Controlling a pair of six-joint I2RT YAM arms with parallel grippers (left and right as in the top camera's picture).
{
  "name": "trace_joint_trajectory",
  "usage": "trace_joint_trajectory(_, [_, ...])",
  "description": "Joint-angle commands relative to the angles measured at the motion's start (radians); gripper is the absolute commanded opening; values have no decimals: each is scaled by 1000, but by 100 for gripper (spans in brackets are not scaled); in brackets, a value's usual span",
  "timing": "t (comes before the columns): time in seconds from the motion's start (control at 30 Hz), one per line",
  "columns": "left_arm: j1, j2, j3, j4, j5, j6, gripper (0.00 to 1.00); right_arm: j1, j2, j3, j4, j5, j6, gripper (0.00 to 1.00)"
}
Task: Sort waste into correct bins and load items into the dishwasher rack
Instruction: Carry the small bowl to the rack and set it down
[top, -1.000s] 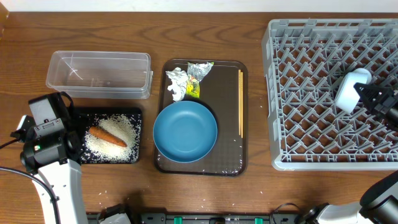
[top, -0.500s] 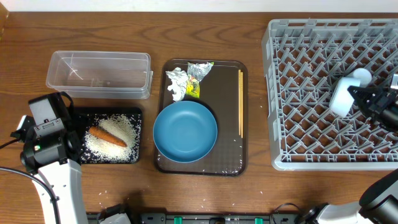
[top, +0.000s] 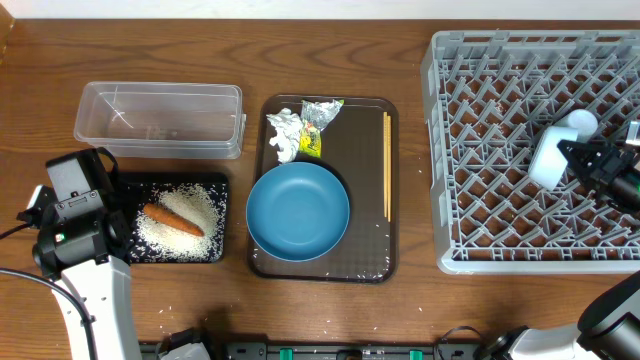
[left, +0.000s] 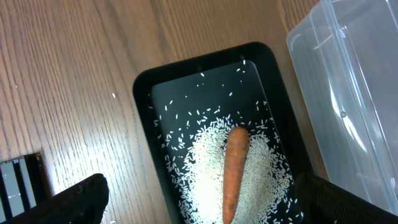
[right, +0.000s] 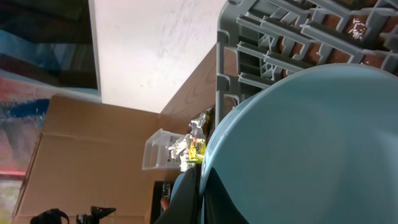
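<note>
The right hand (top: 572, 156) reaches left over the rack (top: 480, 100), pinching the small light-blue bowl (top: 550, 160) tipped on edge. The left hand (left: 214, 202) hangs spread wide above the carrot (left: 235, 162).

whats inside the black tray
Inside the black tray is a pile of white rice with loose grains scattered around it, and an orange carrot lying on top. The tray floor beneath the pile and carrot is covered, so unseen.
</note>
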Motion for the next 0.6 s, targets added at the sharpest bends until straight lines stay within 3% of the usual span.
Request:
trace_joint_trajectory(0.0, [5,-6,12,-5,-9,-13,98,-20,-8,-8,0,5,40,1])
trace_joint_trajectory(0.1, [5,-6,12,-5,-9,-13,98,-38,-37,-5,-13,130,97,7])
trace_joint_trajectory(0.33, [5,-6,12,-5,-9,-13,98,-44,-194,12,-79,432,187,44])
trace_joint_trajectory(0.57, [5,-6,12,-5,-9,-13,98,-44,-338,75,-164,608,240,73])
